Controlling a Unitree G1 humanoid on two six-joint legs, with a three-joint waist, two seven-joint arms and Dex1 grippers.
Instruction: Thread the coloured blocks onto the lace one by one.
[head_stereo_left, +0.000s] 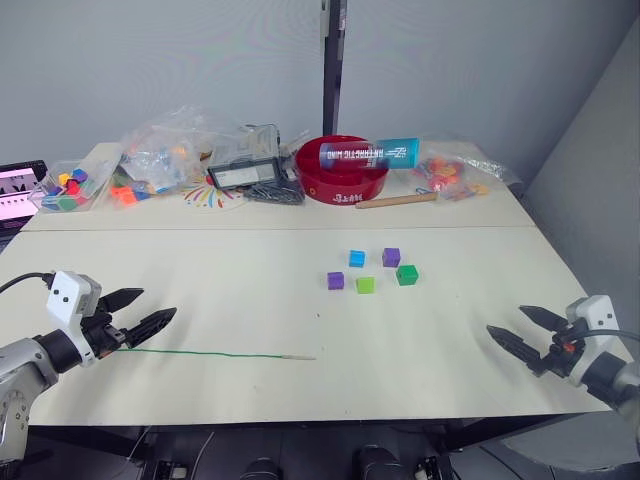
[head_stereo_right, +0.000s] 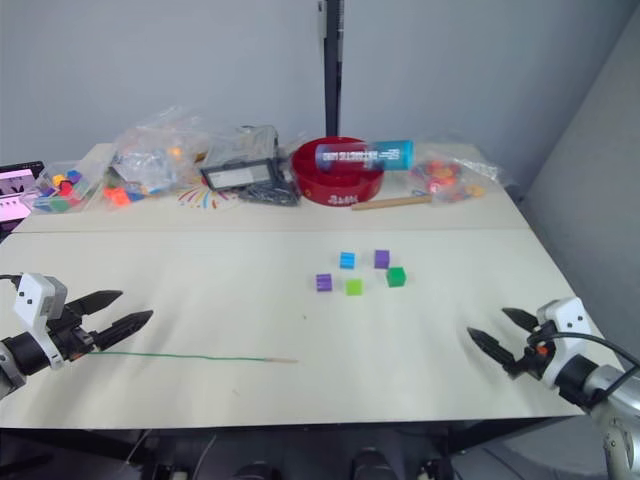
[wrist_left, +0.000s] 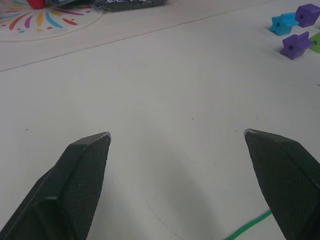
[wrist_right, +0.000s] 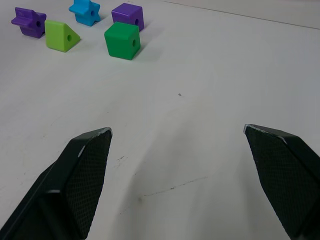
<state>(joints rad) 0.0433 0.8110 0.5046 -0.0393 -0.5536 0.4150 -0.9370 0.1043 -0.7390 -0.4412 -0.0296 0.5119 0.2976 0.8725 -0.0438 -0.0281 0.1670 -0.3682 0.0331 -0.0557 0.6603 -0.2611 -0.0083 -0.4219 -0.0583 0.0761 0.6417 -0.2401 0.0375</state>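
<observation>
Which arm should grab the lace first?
Left. The left end effector, open, hovers right at the near end of the lace. The right end effector, also open, sits far across the table, nearer the coloured blocks.

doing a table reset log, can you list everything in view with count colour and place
blocks: five, mid-table cluster, apart: cyan, purple, purple, lime green, dark green
lace: one, thin green with pale tip, lying straight on the near left of the table
table: one, cream
red bowl: one, far edge, centre
tube: one, blue and clear, lying across the red bowl
wooden stick: one, tan, right of the red bowl
plastic bags of small coloured pieces: several, far left and far right
black-framed device: one, far edge, left of the red bowl
left gripper: black, open, at the lace's left end
right gripper: black, open, near right
</observation>
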